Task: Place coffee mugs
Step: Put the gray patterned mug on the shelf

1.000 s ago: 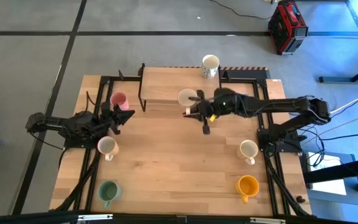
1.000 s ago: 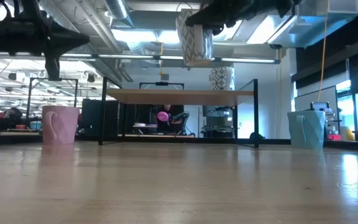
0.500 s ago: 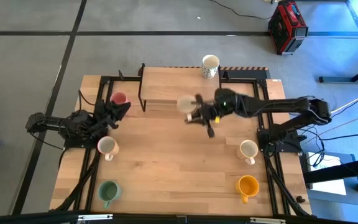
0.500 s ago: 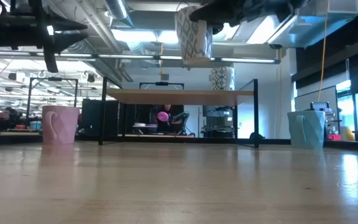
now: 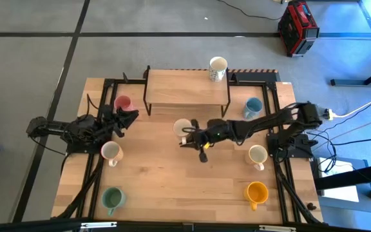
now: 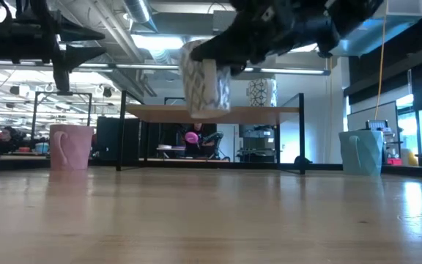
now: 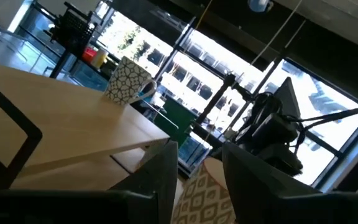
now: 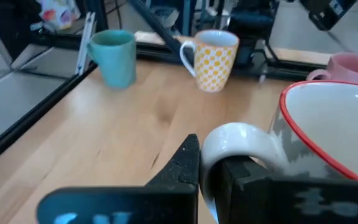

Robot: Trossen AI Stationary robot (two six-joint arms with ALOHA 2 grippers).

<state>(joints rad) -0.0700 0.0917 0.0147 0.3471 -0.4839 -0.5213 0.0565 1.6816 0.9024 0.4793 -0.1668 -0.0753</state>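
- Patterned cream mug [image 5: 182, 127] with a red inner rim, glazed ceramic, hangs above the bench [image 5: 172, 180] just in front of the rack [image 5: 187, 87]; low view shows it clear of the wood, roughly upright, mouth up.
- Right gripper [image 5: 192, 133] is clamped on that mug's looped handle; the right wrist view shows both dark fingers [image 8: 182, 165] pinching the handle. Handle points toward the right arm.
- Left gripper [image 5: 126, 117] hovers beside the pink mug [image 5: 122, 103] at the left rear; fingers spread, nothing between them.
- Bench is pale wooden planking with a black frame; rack is a wooden shelf on thin black legs.
- Second patterned mug [image 5: 218, 68] stands upright on the rack's right rear corner.
- Others upright on the bench: blue mug [image 5: 252, 107] right of the rack, cream mug [image 5: 111, 152] near the left arm, green mug [image 5: 112, 198] front left, white mug [image 5: 257, 156] on the right, orange mug [image 5: 257, 193] front right.
- Red case [image 5: 297, 27] sits on the floor beyond the bench.
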